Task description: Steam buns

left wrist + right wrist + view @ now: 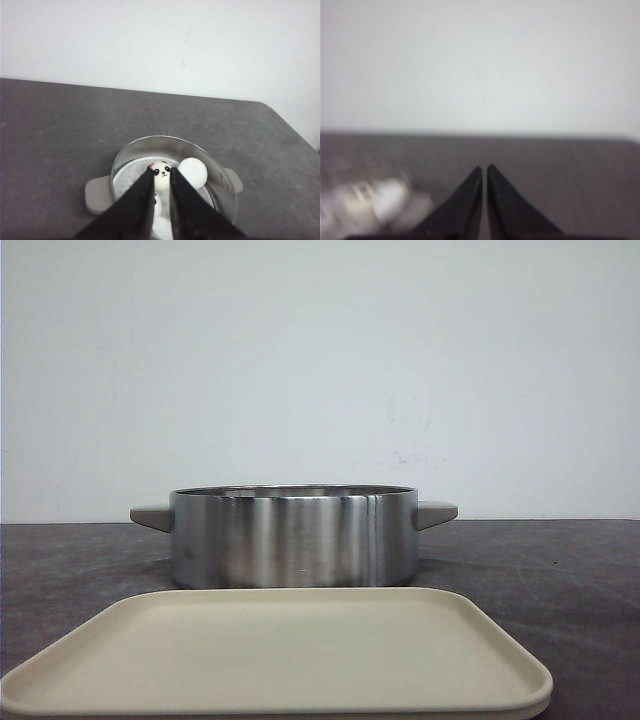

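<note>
The buns lie inside a steel pot (131, 155). One white bun shows its panda face (162, 177), and a second, plain white from here (193, 172), leans on the pot's wall. Two more (158, 205) (163, 229) are partly hidden behind my fingers. My left gripper (161, 171) hangs well above the pot, its jaws a narrow gap apart and holding nothing. My right gripper (484, 169) is shut and empty over the dark table; that view is blurred. In the front view the pot (292, 536) hides the buns and neither gripper shows.
A beige tray (280, 655) with nothing on it lies in front of the pot, near the table's front edge. The pot has grey handles on both sides (436, 513). A white wall stands behind the dark grey table (60, 130). The pot shows as a blur (362, 200) in the right wrist view.
</note>
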### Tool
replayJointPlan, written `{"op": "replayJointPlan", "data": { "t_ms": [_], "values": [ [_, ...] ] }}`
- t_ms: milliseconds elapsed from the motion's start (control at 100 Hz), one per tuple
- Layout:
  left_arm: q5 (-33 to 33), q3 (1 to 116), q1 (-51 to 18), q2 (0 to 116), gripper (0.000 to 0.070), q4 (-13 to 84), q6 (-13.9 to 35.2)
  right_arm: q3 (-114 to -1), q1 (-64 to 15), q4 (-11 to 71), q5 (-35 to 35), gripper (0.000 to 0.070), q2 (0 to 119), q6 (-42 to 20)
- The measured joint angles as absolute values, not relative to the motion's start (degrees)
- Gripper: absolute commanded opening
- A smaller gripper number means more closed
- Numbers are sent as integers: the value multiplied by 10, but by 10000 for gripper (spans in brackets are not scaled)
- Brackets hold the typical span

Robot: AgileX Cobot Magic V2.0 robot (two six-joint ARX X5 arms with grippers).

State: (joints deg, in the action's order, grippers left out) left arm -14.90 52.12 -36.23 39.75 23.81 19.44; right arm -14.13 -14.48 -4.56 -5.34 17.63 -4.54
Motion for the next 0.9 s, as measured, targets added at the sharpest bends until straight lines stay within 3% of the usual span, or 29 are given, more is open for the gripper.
{"op": "replayJointPlan", "data": {
  "t_ms": [420,740,900],
  "values": [
    [-149,521,-362,397,17,238,194,-17,-82,6,-44,12,51,-43],
    [-149,521,-362,397,16,238,194,-8,-58,98,-9,12,1,-42],
    [-149,521,-362,397,17,238,194,-9,-51,99,1,12,2,-20]
  ]
}}
